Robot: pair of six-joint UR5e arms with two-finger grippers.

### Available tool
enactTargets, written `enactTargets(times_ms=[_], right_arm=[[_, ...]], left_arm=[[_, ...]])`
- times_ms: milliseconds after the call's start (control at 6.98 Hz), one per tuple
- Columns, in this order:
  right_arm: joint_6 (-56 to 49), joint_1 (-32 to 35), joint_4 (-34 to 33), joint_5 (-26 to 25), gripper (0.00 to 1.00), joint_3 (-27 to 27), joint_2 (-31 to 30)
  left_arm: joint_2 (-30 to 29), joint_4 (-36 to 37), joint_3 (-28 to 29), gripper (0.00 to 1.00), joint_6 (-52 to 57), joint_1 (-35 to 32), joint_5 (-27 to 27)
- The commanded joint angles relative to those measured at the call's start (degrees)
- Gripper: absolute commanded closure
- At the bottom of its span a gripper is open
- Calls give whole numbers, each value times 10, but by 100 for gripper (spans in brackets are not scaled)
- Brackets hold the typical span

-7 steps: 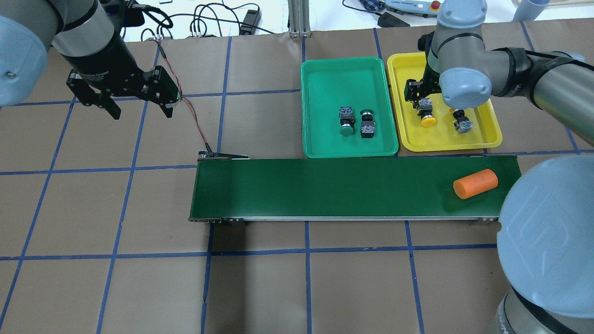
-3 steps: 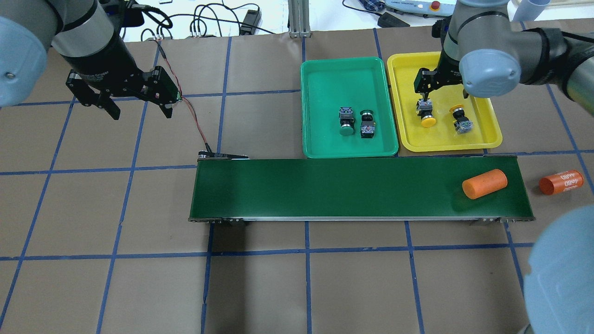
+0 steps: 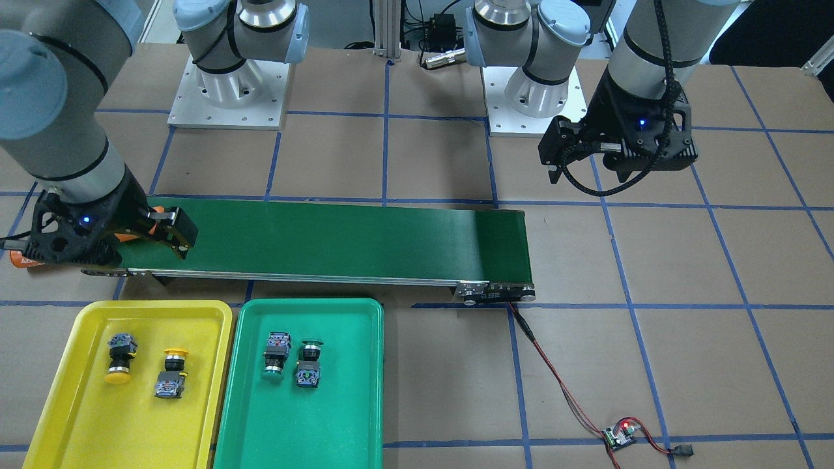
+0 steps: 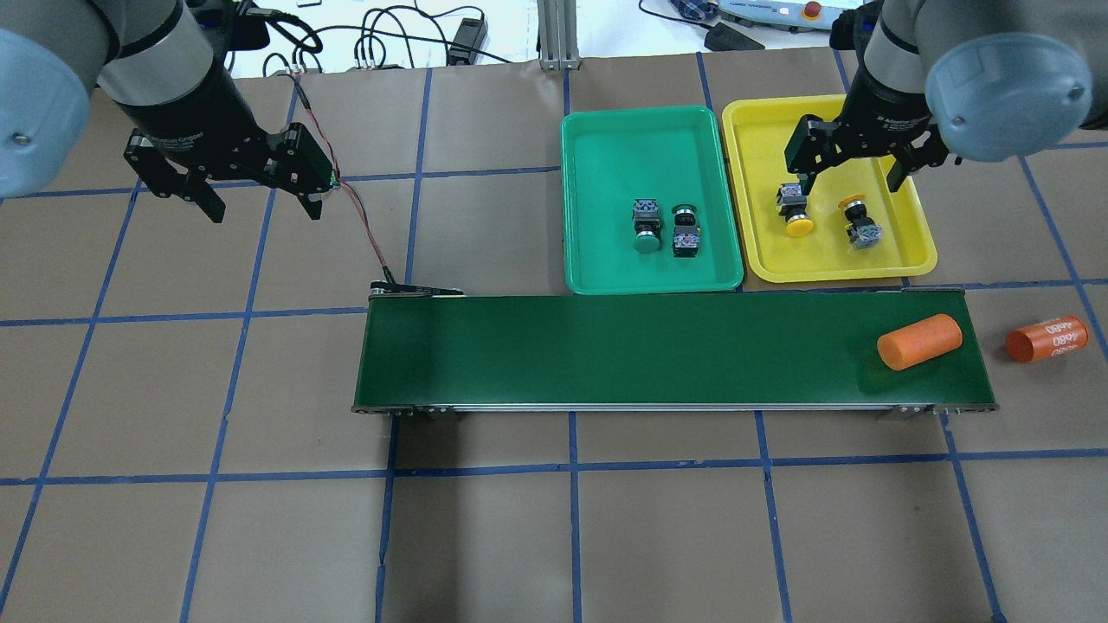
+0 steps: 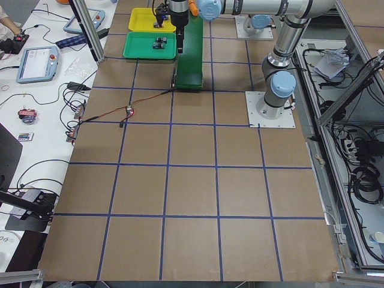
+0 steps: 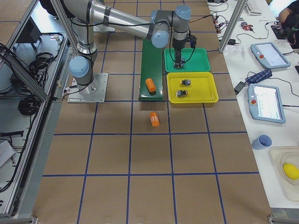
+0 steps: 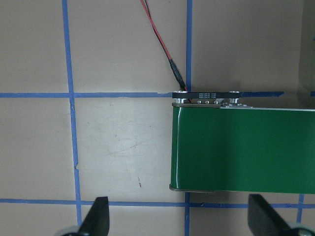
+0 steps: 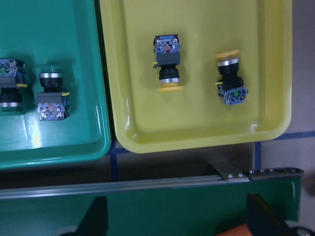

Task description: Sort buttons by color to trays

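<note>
Mushroom-capped buttons (image 4: 645, 228) lie in glossy, round-cornered plastic trays (image 4: 606, 147); matte belt (image 4: 606, 350) alongside.

front view: orange cylinder (image 3: 150, 228) on conveyor belt (image 3: 339, 241) mostly hidden behind right gripper (image 4: 851, 183) | yellow tray (image 3: 85, 311), green tray (image 3: 306, 301) cut by bottom edge | right wrist view: 1 green button (image 8: 7, 83) cut by left edge | left side view: buttons (image 5: 159, 42) too small to tell apart

**Backed off and up**

My right fingers (image 4: 805, 173) have left the yellow button (image 4: 796, 212) and drifted right, higher over the yellow tray (image 4: 917, 260). The orange cylinder (image 4: 919, 342) has ridden further right along the conveyor belt (image 4: 649, 350). My arm no longer covers the 4680 cylinder (image 4: 1046, 338).
</note>
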Motion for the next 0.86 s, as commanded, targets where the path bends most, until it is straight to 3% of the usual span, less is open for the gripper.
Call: enactTargets(times_ms=[0,143,430,717], right_arm=[[16,1,94,15,0,0,-83],[17,1,142,47,0,0,-121],[27,2,201,43,0,3,-155],[26,2,199,42,0,3,-153]], left_arm=[[0,0,0,0,1,0,0],[1,0,-1,0,1,0,0],[1,0,0,0,1,0,0],[1,0,0,0,1,0,-1]])
